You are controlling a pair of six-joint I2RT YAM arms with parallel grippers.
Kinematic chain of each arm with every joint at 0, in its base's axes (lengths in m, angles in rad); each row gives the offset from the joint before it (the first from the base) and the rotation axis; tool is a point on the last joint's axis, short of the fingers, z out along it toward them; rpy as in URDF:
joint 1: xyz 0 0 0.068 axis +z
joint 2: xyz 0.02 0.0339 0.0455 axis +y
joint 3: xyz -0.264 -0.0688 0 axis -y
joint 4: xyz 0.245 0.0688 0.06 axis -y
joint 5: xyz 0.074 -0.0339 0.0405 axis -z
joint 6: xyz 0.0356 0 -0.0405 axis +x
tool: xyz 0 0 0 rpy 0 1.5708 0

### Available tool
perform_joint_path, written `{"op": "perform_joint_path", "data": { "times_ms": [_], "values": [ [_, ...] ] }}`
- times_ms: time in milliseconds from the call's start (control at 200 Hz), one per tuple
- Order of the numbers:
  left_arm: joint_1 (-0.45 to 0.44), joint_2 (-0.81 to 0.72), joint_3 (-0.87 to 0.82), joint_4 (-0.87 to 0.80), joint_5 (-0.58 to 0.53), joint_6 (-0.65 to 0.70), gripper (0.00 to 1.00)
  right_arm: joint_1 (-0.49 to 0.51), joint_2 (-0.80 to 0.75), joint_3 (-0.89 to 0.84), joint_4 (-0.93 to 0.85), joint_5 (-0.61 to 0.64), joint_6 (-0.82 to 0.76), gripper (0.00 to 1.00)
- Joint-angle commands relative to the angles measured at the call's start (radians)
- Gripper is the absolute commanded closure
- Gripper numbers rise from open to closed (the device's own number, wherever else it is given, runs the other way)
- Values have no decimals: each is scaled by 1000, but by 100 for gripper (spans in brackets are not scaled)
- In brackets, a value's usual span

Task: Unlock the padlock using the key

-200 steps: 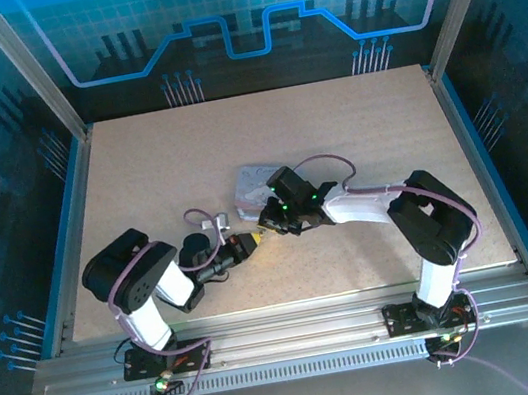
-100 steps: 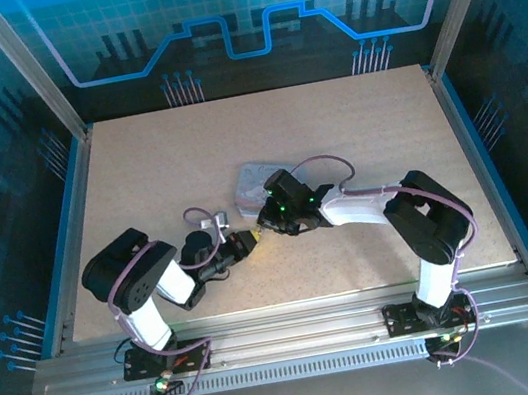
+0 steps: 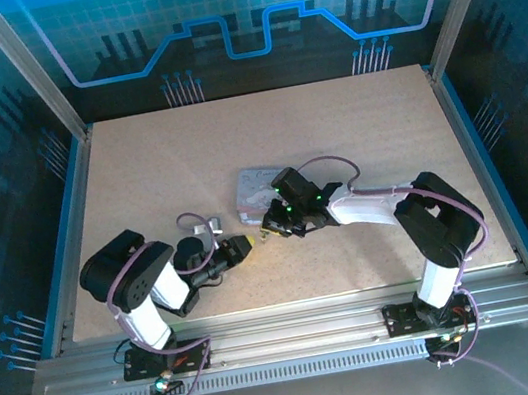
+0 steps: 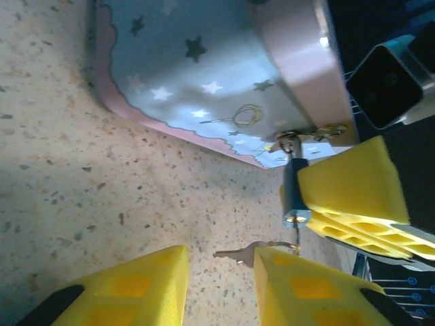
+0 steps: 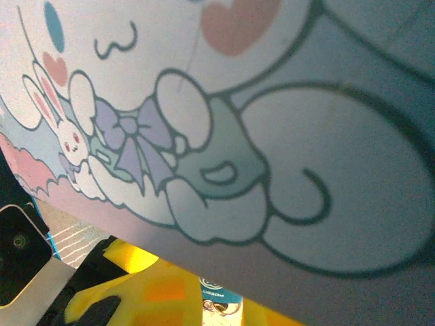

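- Padlock, tiny, silvery-blue metal: hung by its small shackle from the clasp of the pale star-printed tin, touching a yellow finger of the right gripper; could not tell whether clamped or only steadied.
- Very small thin metal key: seemingly hung on a ring from the padlock's keyhole end, just beside one finger of the left gripper, fingers apart, nothing held.
- Key judged light, stiff and slippery; best pinched at its ring end, blade left free.
- Padlock judged likely to swing; best held by the body sides, with the lower end uncovered.
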Motion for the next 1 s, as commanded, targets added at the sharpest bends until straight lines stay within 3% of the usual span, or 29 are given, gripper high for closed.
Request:
{"op": "perform_joint_path", "data": {
  "times_ms": [0,260,995],
  "values": [
    [6,-67,-14,46,56,48,65,-13,5,-20,-50,-59,15,100],
    [5,-57,41,36,134,49,64,-12,7,-13,-45,-68,13,100],
    [-42,67,109,47,139,52,70,-5,4,1,-52,-72,16,100]
  ]
}}
